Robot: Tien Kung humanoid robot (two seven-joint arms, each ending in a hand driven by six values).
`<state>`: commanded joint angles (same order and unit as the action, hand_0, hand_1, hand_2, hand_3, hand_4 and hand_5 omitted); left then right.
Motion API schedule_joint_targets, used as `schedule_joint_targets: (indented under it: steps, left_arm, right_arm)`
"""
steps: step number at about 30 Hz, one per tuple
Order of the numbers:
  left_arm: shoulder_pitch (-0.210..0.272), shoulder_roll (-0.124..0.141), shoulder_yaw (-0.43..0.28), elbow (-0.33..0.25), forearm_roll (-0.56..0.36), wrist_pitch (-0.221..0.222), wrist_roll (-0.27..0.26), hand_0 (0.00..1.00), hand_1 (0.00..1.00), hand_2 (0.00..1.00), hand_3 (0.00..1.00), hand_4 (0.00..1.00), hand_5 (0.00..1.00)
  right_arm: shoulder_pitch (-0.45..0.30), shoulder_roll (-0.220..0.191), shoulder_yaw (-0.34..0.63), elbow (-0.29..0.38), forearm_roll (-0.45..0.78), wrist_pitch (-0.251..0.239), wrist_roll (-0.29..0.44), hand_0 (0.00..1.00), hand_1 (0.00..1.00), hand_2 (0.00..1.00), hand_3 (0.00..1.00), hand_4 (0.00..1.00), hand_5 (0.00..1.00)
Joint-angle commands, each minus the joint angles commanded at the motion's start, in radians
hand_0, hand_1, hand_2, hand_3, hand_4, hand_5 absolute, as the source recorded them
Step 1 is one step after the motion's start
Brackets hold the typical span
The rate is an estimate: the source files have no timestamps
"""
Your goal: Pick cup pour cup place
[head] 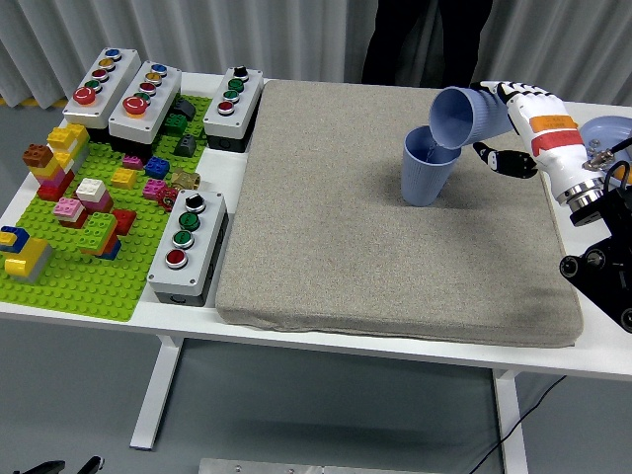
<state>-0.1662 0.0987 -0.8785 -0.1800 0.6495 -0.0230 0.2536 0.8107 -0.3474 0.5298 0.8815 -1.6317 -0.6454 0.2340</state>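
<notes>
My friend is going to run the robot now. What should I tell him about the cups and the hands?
Right robot hand: shut on the tilted blue cup, mouth down over the standing blue cup on the grey mat.
Left robot hand: only its fingertips in view.
Done: cup picked up, tipped for pouring.
Left: finish the pour, turn the cup upright, set it down on the mat.

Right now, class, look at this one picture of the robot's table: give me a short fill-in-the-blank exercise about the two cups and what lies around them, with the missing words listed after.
1. The right hand holds the tilted cup with its mouth over the ______ cup.
2. Both cups are ______ in colour.
3. The standing cup rests on the grey ______.
4. The green brick baseplate lies at the ______ end of the table.

Missing words: upright; blue; mat; left
</notes>
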Motion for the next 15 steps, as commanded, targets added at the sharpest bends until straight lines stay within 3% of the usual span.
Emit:
schedule_joint_targets:
  steps: [15]
  left_arm:
    - [0.006, 0.001, -0.003, 0.0, 0.004, 0.0, 0.001, 0.779, 0.797, 0.844, 0.751, 0.518, 0.948]
  right_arm:
    - [0.016, -0.014, -0.026, 0.008, -0.035, 0.0, -0.015, 0.753, 0.636, 0.533, 0.568, 0.615, 0.147]
